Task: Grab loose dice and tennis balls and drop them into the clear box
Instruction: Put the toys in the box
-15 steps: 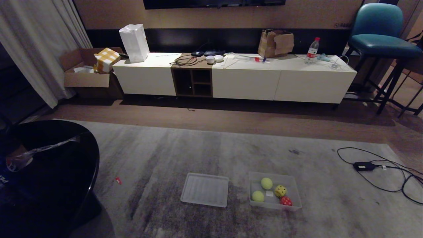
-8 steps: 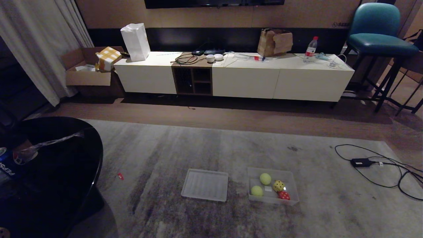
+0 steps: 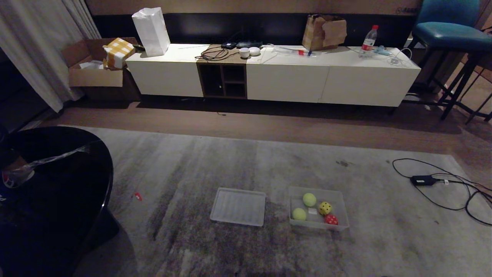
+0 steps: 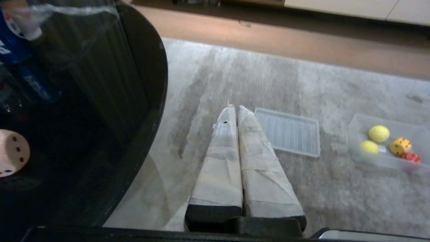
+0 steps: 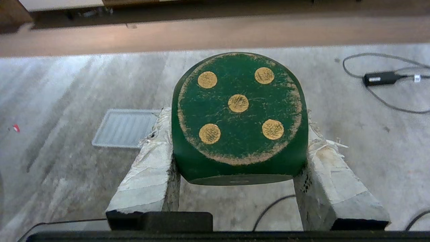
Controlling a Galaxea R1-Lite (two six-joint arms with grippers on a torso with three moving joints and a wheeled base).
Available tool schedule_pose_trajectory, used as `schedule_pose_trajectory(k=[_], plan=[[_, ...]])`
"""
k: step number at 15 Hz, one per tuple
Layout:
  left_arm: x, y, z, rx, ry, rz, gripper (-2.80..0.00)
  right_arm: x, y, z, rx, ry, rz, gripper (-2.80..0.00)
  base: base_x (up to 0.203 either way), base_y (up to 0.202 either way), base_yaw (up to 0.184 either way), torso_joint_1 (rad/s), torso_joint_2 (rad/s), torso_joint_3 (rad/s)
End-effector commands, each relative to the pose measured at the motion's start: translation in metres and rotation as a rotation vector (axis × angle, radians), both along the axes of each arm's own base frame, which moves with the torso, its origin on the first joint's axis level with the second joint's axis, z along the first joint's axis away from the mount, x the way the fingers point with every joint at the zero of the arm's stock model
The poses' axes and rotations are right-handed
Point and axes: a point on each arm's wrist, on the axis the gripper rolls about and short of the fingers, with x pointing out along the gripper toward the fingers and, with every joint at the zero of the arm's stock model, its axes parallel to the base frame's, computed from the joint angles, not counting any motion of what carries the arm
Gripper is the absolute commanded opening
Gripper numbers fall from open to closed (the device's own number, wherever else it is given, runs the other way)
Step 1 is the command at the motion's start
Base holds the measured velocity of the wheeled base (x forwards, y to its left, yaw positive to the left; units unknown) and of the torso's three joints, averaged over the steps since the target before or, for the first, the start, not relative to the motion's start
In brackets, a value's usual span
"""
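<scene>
Green die [image 5: 239, 117] pinched in right gripper [image 5: 237, 134]; clear box [image 3: 343, 207] lies ahead, low on carpet, slightly rightward. Left gripper [image 4: 234, 112] pressed together, empty.

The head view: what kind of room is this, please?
Probably a living room or hotel lounge: a long low white cabinet along the wall, a large grey rug on wooden flooring, and a teal upholstered stool in the corner.

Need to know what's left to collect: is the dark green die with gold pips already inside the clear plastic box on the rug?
No, the dark green die sits clamped between the right gripper fingers, not in the clear plastic box.
</scene>
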Motion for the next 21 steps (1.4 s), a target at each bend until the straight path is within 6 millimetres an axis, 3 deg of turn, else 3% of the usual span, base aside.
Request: schedule_pose_trajectory(k=[1,21], plan=[[0.0002,0.0,-0.0004,0.001,0.003,0.0,-2.8,0.0009,0.0,-0.0029,0.0,0.012,-0.001,-2.8,0.0,0.0,0.0,0.002,0.0,-0.188],[0.0002,0.0,-0.0002,0.001,0.002,0.0,-2.8,0.0009,0.0,-0.0029,0.0,0.012,-0.001,-2.8,0.0,0.0,0.0,0.003,0.0,-0.198]])
